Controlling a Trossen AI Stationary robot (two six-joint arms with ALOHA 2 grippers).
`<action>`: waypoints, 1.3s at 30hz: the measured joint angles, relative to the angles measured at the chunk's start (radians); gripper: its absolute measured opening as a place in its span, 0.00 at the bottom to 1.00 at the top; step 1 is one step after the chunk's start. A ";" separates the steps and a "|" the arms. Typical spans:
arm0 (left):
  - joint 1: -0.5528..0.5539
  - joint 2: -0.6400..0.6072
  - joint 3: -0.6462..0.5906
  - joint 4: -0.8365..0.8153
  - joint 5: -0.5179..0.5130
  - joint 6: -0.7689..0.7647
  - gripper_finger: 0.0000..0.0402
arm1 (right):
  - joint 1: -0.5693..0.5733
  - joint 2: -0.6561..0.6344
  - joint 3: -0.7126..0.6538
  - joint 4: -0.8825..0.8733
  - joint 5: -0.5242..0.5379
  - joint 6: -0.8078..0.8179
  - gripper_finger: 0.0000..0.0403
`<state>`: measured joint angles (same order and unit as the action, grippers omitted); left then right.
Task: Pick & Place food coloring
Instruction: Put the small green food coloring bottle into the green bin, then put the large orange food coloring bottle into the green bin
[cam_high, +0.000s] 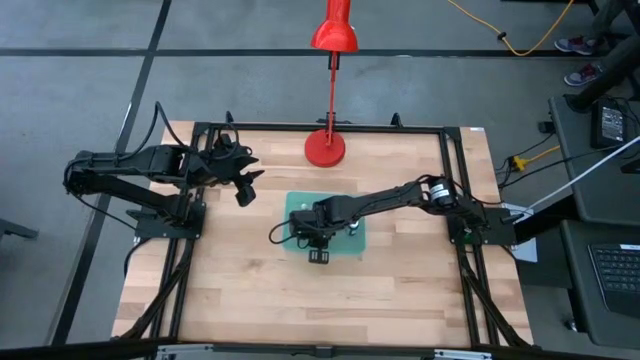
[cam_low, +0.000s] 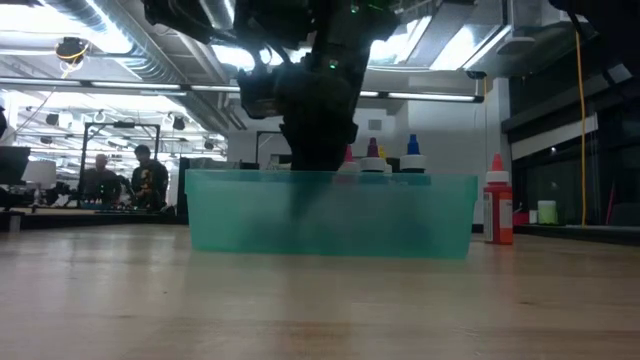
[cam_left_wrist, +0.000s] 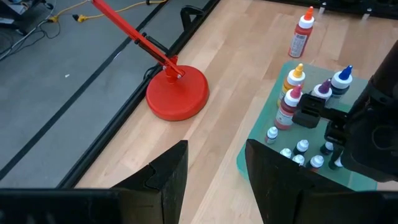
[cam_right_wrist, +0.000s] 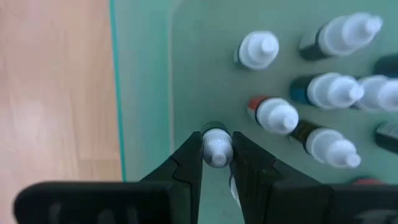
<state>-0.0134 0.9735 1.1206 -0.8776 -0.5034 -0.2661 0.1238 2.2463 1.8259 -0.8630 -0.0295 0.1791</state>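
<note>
A shallow teal tray (cam_high: 296, 203) lies mid-table and holds several small food coloring bottles (cam_right_wrist: 277, 116) with white caps, standing upright on its floor. My right gripper (cam_right_wrist: 216, 155) reaches down into the tray's near left part (cam_high: 318, 243) and is shut on one white-capped bottle. Taller bottles with orange, red and blue tips (cam_left_wrist: 292, 93) stand in the tray's right part. One red bottle with an orange cap (cam_left_wrist: 301, 34) stands on the table outside the tray. My left gripper (cam_high: 245, 185) hovers open over the table, left of the tray. My right gripper pinches one small bottle by its white cap (cam_right_wrist: 216, 144) between the two fingertips (cam_right_wrist: 189, 158), coming from above and pointing down. The bottle stays upright under the fingers. Whether its base is on the tray floor or lifted cannot be told.
A tall red lamp stands on its round base (cam_high: 325, 150) at the table's far edge, behind the tray. A black frame (cam_high: 455, 180) runs round the tabletop. Bare wood lies near and to the left of the tray. People (cam_low: 148, 180) sit far off in the room.
</note>
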 joint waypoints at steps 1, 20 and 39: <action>0.000 0.000 0.000 -0.001 0.000 0.000 0.39 | 0.000 0.000 0.000 0.005 0.000 0.000 0.19; 0.000 0.000 0.000 -0.014 0.000 0.000 0.39 | -0.024 0.000 0.000 0.006 -0.006 0.003 0.32; 0.000 0.000 0.000 -0.018 0.027 0.000 0.39 | -0.020 -0.048 0.202 -0.302 0.024 0.029 0.34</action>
<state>-0.0132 0.9737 1.1206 -0.8955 -0.4765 -0.2665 0.1040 2.1987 2.0283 -1.1650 -0.0053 0.2084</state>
